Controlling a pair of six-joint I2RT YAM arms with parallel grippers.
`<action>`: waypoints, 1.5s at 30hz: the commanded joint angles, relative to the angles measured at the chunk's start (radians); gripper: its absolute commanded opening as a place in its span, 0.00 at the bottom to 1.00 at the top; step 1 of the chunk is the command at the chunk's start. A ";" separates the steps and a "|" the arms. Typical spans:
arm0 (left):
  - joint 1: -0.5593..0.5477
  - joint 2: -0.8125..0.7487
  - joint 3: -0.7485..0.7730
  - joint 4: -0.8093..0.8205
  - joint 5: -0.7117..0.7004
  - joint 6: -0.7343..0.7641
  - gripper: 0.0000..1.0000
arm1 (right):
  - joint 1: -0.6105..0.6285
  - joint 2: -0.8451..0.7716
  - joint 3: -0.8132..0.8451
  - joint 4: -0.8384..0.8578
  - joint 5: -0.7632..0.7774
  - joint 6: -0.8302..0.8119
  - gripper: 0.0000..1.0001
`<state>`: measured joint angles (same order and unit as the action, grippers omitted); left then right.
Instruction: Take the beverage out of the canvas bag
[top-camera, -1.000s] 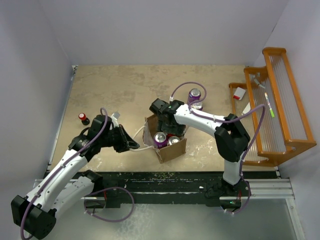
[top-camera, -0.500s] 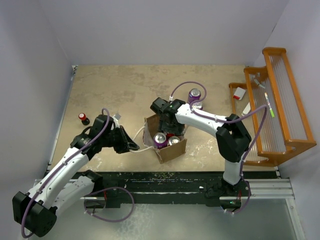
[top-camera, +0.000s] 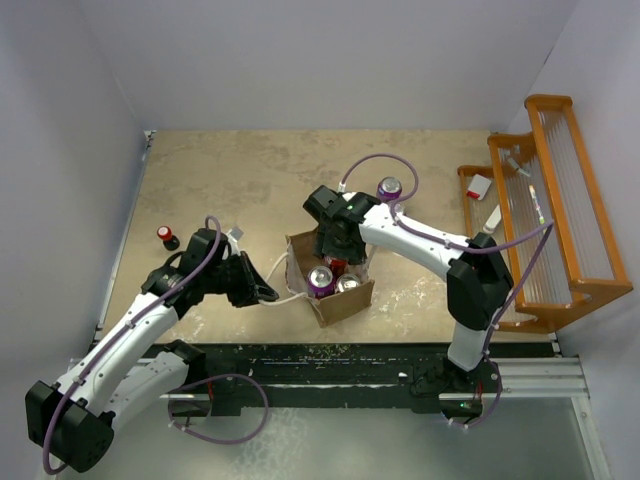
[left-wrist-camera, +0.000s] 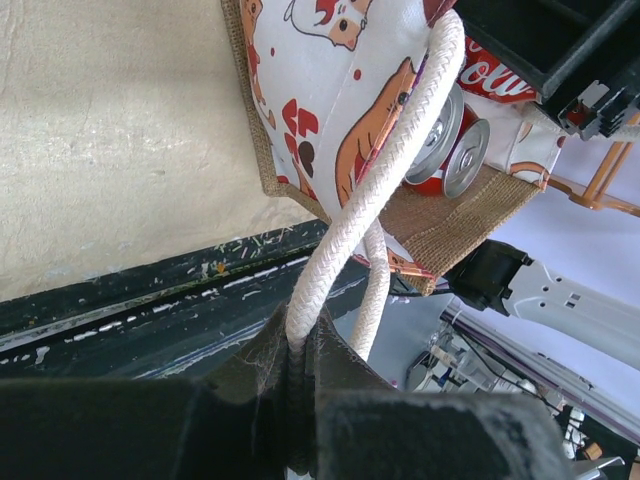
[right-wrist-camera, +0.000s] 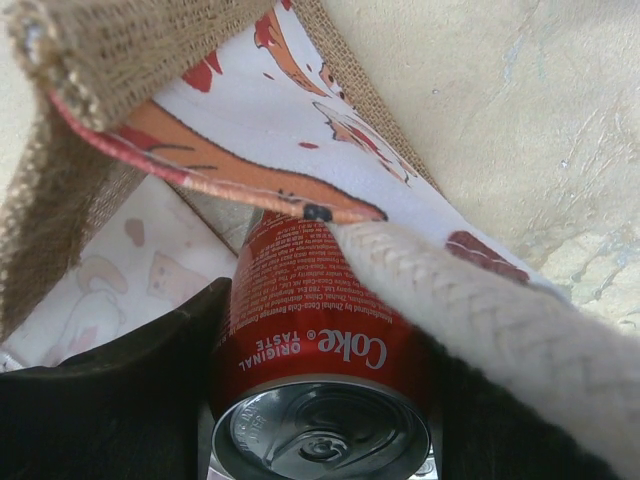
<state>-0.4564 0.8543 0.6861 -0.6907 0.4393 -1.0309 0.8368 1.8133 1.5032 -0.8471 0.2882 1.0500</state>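
The tan canvas bag (top-camera: 345, 300) stands mid-table with its mouth up. It holds a purple can (top-camera: 320, 279), a silver-topped can (top-camera: 348, 283) and a red Coke can (right-wrist-camera: 320, 340). My right gripper (top-camera: 335, 247) reaches into the bag's far side and is shut on the red Coke can, whose top faces the right wrist camera. A white rope handle (right-wrist-camera: 500, 320) lies across that can's right side. My left gripper (top-camera: 262, 293) is left of the bag and shut on the other white rope handle (left-wrist-camera: 375, 190), pulling it taut. The bag's printed lining (left-wrist-camera: 330, 80) shows.
Another purple can (top-camera: 389, 188) stands on the table behind the bag. A small red-capped dark bottle (top-camera: 167, 237) stands at the far left. An orange wooden rack (top-camera: 560, 200) with small items fills the right side. The black rail (top-camera: 350, 360) runs along the near edge.
My right gripper has moved slightly back and up at the bag's far side, with the red can in it. The left gripper holds the rope handle as before.
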 joint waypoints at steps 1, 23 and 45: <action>0.002 0.004 0.038 -0.003 0.019 0.024 0.00 | 0.010 -0.067 0.026 0.010 -0.007 -0.028 0.00; 0.002 -0.003 0.021 0.023 0.000 0.000 0.00 | 0.108 -0.111 0.030 -0.042 0.184 -0.093 0.00; 0.002 -0.040 0.003 0.002 -0.009 -0.019 0.00 | 0.205 -0.107 0.151 -0.135 0.319 -0.120 0.00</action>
<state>-0.4564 0.8391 0.6861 -0.6895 0.4374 -1.0378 1.0298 1.7584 1.5581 -0.9470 0.5415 0.9325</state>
